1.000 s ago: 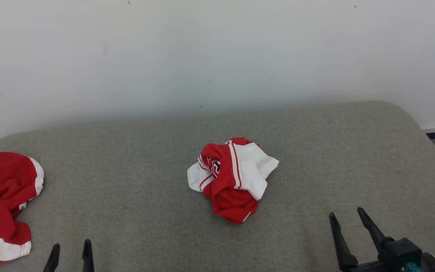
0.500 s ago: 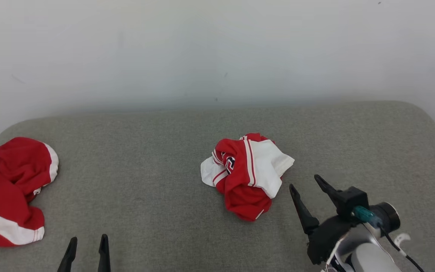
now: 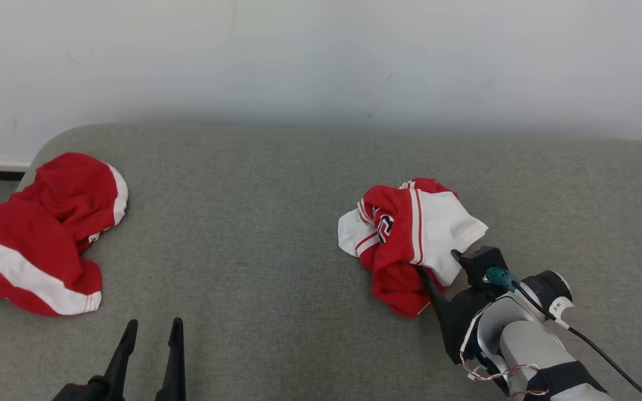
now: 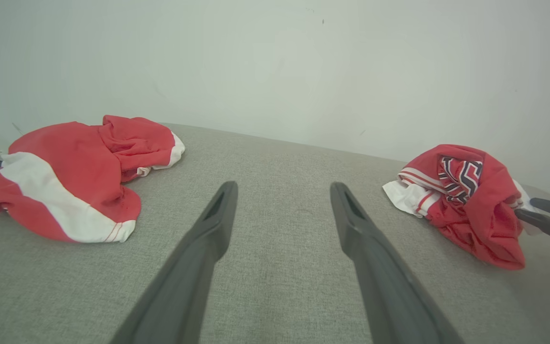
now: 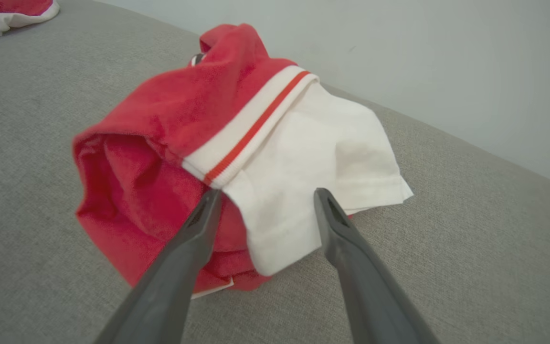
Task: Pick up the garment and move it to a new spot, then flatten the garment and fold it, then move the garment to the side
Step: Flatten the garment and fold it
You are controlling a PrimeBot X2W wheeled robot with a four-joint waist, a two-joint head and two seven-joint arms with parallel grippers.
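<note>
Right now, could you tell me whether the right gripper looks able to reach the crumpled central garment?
Probably yes: the right gripper stands open at the edge of the garment, nothing in between.

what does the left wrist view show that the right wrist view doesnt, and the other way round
Left wrist view gives: the left gripper open over bare cushion, the navy lettering on the crumpled garment, and the whole of the other red garment.

Right wrist view gives: a close look at the crumpled garment's white panel and its red stripe, with a dark finger on each side of the panel.

Both: the crumpled garment, the open right gripper at its edge, the cushion, the wall, some of the other red garment.
</note>
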